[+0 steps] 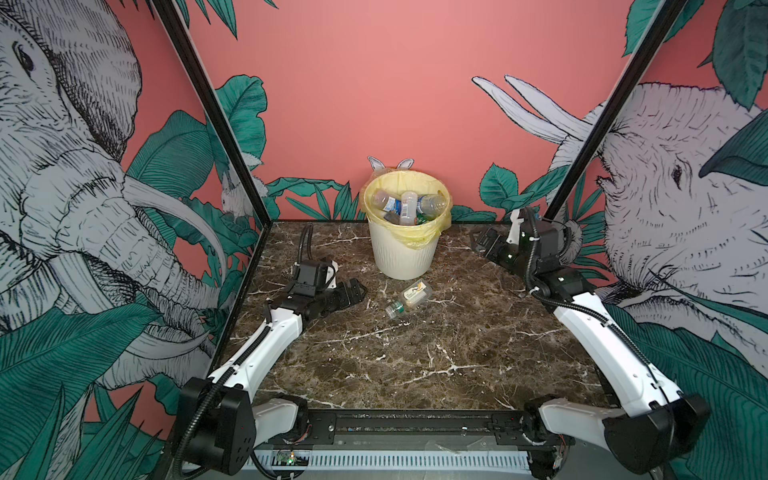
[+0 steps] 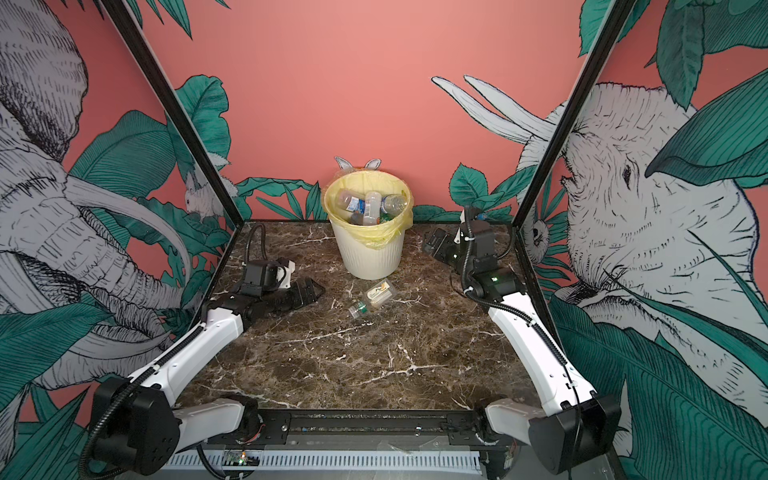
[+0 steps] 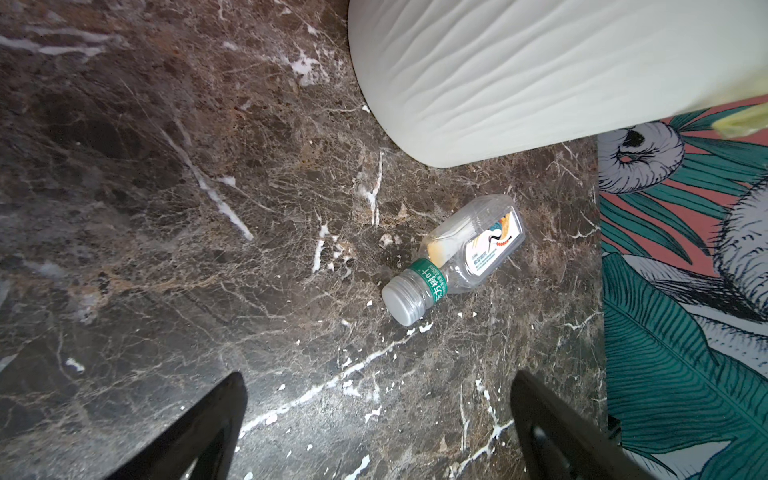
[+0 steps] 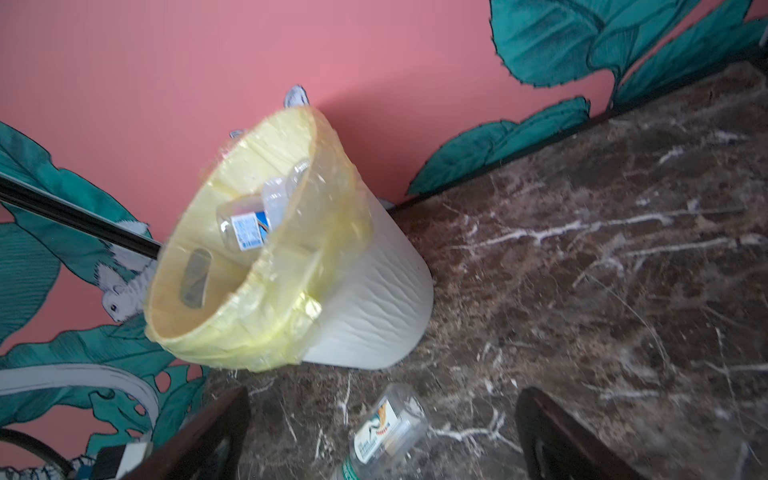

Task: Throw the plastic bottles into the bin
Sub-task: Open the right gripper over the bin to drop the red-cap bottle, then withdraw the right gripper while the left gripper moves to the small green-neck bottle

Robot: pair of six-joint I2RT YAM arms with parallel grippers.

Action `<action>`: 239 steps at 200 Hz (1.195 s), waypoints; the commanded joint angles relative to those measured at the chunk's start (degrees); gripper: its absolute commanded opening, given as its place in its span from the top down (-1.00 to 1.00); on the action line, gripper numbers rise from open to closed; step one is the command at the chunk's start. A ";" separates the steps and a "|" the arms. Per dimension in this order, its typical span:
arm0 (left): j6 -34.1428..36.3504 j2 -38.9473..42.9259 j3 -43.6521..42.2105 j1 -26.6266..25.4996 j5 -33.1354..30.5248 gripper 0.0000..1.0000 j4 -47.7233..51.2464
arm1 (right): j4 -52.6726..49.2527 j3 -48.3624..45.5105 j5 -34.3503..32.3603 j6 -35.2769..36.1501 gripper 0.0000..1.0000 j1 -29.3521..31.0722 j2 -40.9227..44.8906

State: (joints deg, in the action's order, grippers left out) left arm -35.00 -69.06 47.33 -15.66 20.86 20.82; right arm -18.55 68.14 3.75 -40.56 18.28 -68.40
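Note:
The cream ribbed bin (image 1: 399,257) (image 2: 368,257) with a yellow bag over its rim stands at the back of the marble table and holds several plastic bottles (image 1: 405,205) (image 2: 372,205) (image 4: 245,228). One clear bottle (image 1: 409,297) (image 2: 372,300) with a white label and green neck band lies on its side just in front of the bin. My left gripper (image 1: 356,292) (image 3: 378,376) is open and low over the table, left of this bottle (image 3: 457,257). My right gripper (image 1: 478,241) (image 4: 384,392) is open, raised to the right of the bin (image 4: 374,307), empty.
Black frame posts (image 1: 216,120) and printed jungle walls close in the left, right and back sides. The brown marble tabletop (image 1: 415,365) stretches from the bin to the front rail. In the left wrist view the bin wall (image 3: 519,75) stands close beyond the bottle.

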 commanded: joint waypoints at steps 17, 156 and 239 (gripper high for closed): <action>-0.43 -0.87 0.57 -1.84 0.52 -0.99 -1.87 | 4.40 -4.71 3.15 0.75 -0.98 -1.39 3.70; 3.88 -9.18 5.70 -10.44 -0.29 -0.99 -5.41 | 5.05 -19.25 6.56 -1.37 -0.99 -3.98 10.87; 9.83 -18.07 10.30 -15.92 -2.37 -0.99 -8.04 | 5.71 -20.75 8.06 -1.96 -0.98 -4.79 11.01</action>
State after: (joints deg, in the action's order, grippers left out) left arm -28.42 -84.97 55.24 -30.06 20.23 14.55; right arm -14.81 47.92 11.16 -42.02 13.89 -58.00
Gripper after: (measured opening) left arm 0.994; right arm 0.992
